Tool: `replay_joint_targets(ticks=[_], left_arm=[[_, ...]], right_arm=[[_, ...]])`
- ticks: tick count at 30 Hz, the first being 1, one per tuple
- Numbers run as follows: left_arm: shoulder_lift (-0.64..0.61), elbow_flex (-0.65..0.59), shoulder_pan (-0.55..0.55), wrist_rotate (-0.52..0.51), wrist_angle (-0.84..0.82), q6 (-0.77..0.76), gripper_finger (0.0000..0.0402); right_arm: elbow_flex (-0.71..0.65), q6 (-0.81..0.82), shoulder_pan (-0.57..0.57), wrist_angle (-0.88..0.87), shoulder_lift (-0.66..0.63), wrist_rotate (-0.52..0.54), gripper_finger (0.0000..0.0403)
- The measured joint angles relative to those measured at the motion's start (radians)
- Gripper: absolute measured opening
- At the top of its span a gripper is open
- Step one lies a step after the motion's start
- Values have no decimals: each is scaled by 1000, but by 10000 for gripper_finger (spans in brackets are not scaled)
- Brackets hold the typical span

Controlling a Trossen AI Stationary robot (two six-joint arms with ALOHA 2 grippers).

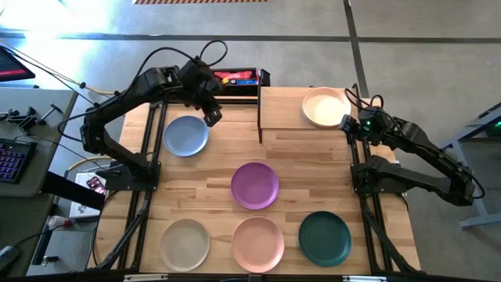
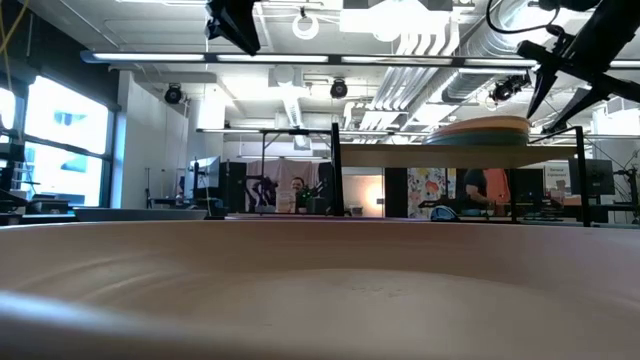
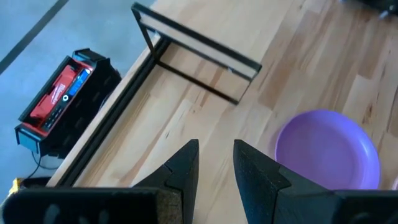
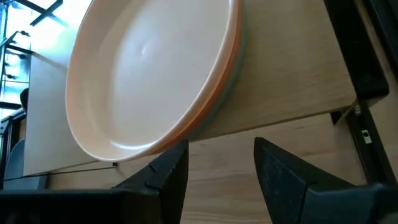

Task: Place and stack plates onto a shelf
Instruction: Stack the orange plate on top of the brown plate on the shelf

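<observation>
The left gripper (image 1: pixel 211 115) hovered beside the blue plate (image 1: pixel 185 135), jaws slightly parted and empty. Purple plate (image 1: pixel 255 186) lay mid-desk. On the shelf (image 1: pixel 282 110), a peach plate (image 1: pixel 326 106) topped the stack, the right gripper (image 1: pixel 346 122) beside it, jaws open and empty.

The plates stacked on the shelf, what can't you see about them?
- The stack: from the high view the top plate hides those under it.
- Right wrist view: an orange edge and a greenish one peek out below; any more are hidden.
- Low view: a big blurred plate rim fills the front, hiding the table.
- Shelf: its legs are partly hidden from above.
</observation>
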Motion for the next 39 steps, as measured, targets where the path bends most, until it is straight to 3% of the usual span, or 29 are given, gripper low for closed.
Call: replay_joint_targets(ticks=[10,18,39], left_arm=[[0,0,1,0,67,-5,88],[12,0,2,-46,66,-6,88],[84,0,2,-49,64,2,88]], right_arm=[[0,-45,0,25,-1,-2,163],[0,-52,0,23,0,42,163],[0,-34,0,33,62,52,163]])
